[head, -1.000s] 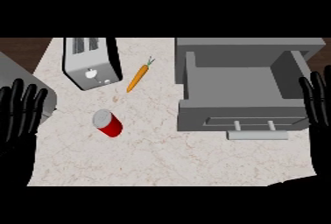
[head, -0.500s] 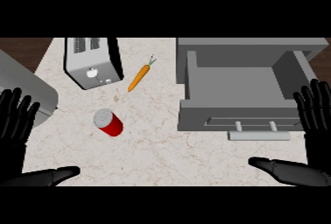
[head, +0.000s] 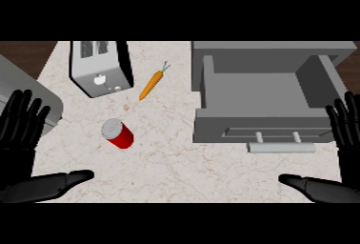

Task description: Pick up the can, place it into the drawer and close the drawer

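Movement: left hand (head: pixel 21 126) and right hand (head: pixel 346 127) have come further in, fingers apart, holding nothing. Can (head: pixel 118 134) stands untouched on worktop (head: pixel 183 167), left of open drawer (head: pixel 260 95); grasp not begun.

Marbled counter (head: pixel 184 167) bears toaster (head: pixel 102 69), carrot (head: pixel 150 86) and upright can (head: pixel 118 134).

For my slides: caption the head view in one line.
Red metal can sits on counter, left of open grey drawer; black left hand and right hand open, empty.

Red can (head: pixel 118 134) stands upright on counter; grey drawer (head: pixel 264 102) open.
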`<act>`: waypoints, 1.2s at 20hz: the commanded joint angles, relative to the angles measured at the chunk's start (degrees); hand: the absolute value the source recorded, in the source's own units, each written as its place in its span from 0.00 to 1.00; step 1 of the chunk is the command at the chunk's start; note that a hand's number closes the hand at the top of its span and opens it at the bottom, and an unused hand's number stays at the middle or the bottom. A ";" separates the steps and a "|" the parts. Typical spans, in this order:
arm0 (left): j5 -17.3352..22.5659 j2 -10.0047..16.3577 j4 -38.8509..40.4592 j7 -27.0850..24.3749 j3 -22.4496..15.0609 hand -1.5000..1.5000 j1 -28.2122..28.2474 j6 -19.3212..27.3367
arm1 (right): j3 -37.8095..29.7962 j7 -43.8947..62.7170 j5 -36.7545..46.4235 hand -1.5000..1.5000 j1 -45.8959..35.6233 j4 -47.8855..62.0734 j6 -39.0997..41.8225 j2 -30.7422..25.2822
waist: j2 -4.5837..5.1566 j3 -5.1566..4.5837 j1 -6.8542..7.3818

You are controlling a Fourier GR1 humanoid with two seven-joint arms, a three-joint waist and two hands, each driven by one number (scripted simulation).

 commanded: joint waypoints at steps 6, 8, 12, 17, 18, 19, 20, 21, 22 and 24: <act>-5.35 -3.14 10.15 -3.78 -4.29 0.00 -2.96 2.44 | -3.10 -3.46 -2.45 0.00 2.41 1.00 3.32 -0.72 | 0.02 0.01 -0.07; -5.83 -4.24 14.30 -9.75 -5.57 0.00 0.72 2.78 | 0.42 2.22 1.90 0.00 -1.94 -1.22 -1.09 0.64 | 0.04 -0.02 0.09; -6.55 -4.30 16.72 -17.01 -10.33 0.00 5.94 5.95 | -2.97 0.77 -1.57 0.00 -0.25 -1.76 1.71 -0.93 | -0.01 -0.01 0.13; -6.72 -4.32 25.81 -21.57 -9.63 0.00 3.79 7.90 | -4.33 0.70 -2.42 0.00 1.98 -3.27 2.54 -0.57 | 0.02 -0.01 -0.03; -6.37 -4.33 26.77 -22.22 -9.09 0.00 3.75 8.12 | -6.05 -0.07 -3.39 0.00 1.13 -1.70 3.78 -1.99 | 0.02 -0.01 0.01; -5.55 -4.33 30.45 -21.76 -6.12 0.00 -1.73 6.71 | -5.99 -1.47 -4.23 0.00 4.60 -3.75 5.67 -1.61 | 0.02 0.00 -0.20; -6.57 -4.33 27.15 -22.27 -8.04 0.00 2.97 8.60 | -6.93 2.12 -5.16 0.00 2.82 -5.40 4.93 -2.30 | -0.01 0.00 -0.01; -5.44 -4.33 27.02 -22.59 -6.54 0.00 2.92 7.14 | -3.68 2.91 -1.35 0.00 1.24 -5.53 2.26 -0.21 | 0.00 -0.01 0.08; -6.12 -4.33 29.95 -27.85 -12.51 0.00 6.43 12.89 | -6.09 1.58 -3.31 0.00 2.78 -5.85 3.91 -1.66 | -0.01 -0.01 -0.02; -3.75 -3.80 37.40 -28.86 -3.79 0.00 -1.04 7.64 | -5.22 0.08 -2.36 0.00 2.99 -4.94 3.15 0.25 | 0.04 -0.01 -0.09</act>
